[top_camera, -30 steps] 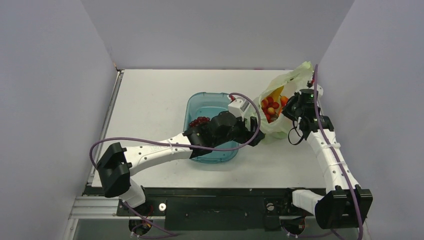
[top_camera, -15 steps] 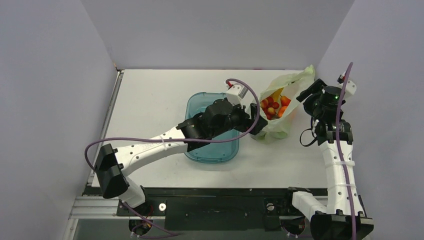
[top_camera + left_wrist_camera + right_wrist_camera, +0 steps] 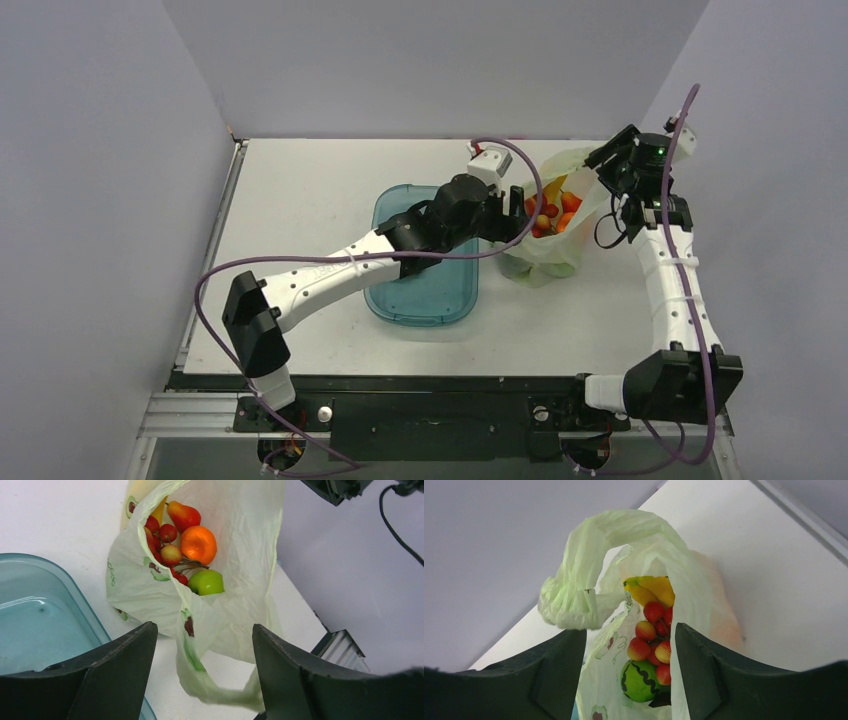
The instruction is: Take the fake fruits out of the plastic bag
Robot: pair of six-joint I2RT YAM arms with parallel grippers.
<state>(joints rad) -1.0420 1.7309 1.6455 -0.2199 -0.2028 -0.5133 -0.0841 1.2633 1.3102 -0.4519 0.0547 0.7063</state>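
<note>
The pale-green plastic bag [image 3: 548, 262] stands at the right of the table with its mouth open. Inside lie the fake fruits: an orange [image 3: 198, 544], a green apple [image 3: 206, 582], a red berry cluster [image 3: 653, 630], a yellow banana bunch [image 3: 653, 589] and a striped green piece [image 3: 638, 681]. My left gripper [image 3: 514, 216] is open at the bag's near-left side, and a loop handle [image 3: 200, 677] hangs between its fingers. My right gripper [image 3: 604, 164] is open at the bag's far-right rim, with the bag's wall [image 3: 689, 625] between its fingers and the other handle [image 3: 579, 587] just ahead.
The clear teal-blue tray [image 3: 430, 296] sits left of the bag, partly under my left arm. Grey walls close in the table on three sides, and the right wall is close behind the bag. The table's right edge [image 3: 320, 625] runs near the bag.
The left arm has reached further back to the bag's mouth. The right gripper has opened and moved back and up to the bag's far rim.
</note>
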